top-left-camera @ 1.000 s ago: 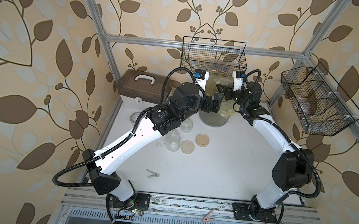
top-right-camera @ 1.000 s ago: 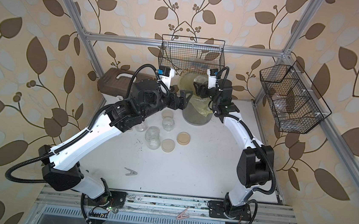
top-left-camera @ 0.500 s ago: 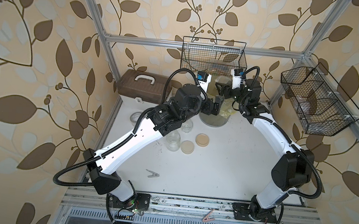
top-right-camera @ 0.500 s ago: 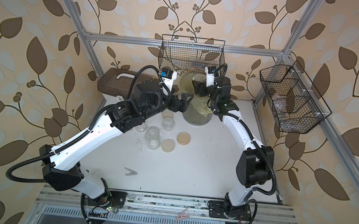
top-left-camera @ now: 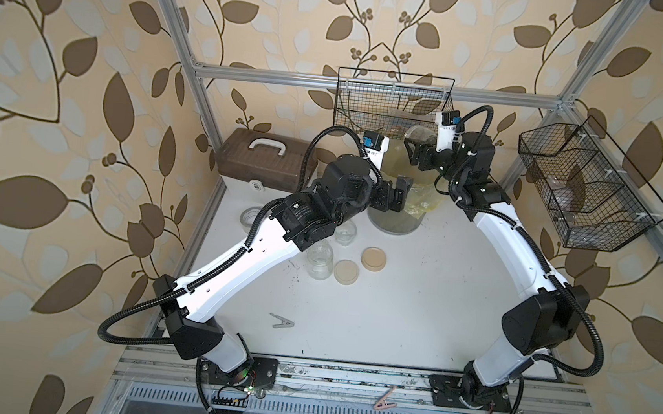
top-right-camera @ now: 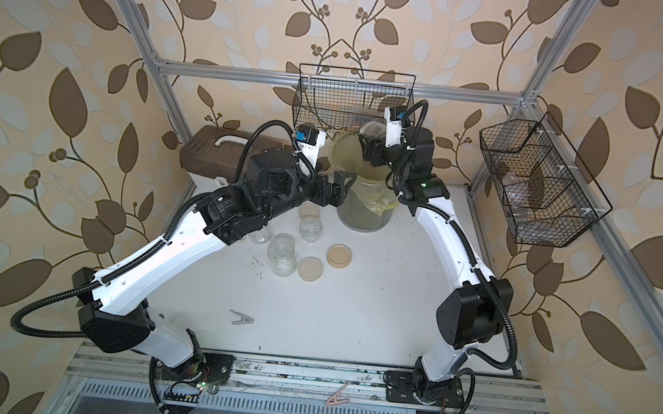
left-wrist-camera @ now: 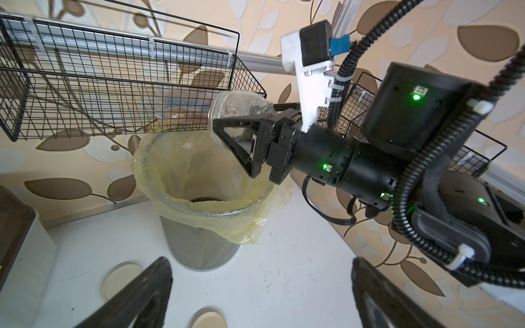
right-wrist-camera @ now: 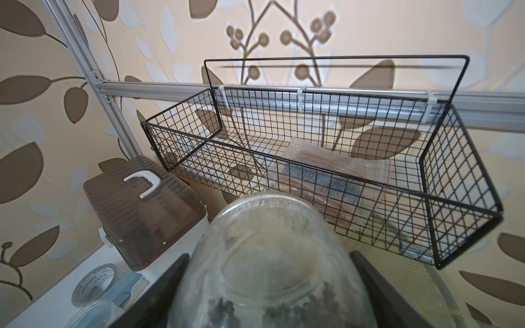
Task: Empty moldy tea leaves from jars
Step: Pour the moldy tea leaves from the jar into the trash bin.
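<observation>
My right gripper (top-left-camera: 413, 154) is shut on a clear glass jar (top-left-camera: 421, 135), held tilted above the grey mesh bin with a yellow liner (left-wrist-camera: 199, 241). Dark moldy tea leaves (right-wrist-camera: 298, 309) cling inside that jar (right-wrist-camera: 270, 250), between the right gripper (right-wrist-camera: 268, 268) fingers. More dark leaves (left-wrist-camera: 205, 199) lie inside the bin. My left gripper (top-left-camera: 398, 194) stands open beside the bin's near-left side, holding nothing. In the left wrist view the open left gripper (left-wrist-camera: 260, 262) faces the bin and the held jar (left-wrist-camera: 231, 105). Other lidless jars (top-right-camera: 282, 255) (top-right-camera: 310, 229) stand on the table under the left arm.
Three beige lids (top-left-camera: 373, 257) (top-left-camera: 346, 271) lie beside the jars. A wire basket (top-left-camera: 392, 98) hangs just behind the held jar, and another basket (top-left-camera: 585, 189) hangs at the right. A brown box (top-left-camera: 264, 161), a tape roll (right-wrist-camera: 95, 284) and a clip (top-left-camera: 282, 321) are on the table.
The right gripper has raised the jar higher and farther back, toward the rear basket above the bin. The left arm has barely moved.
</observation>
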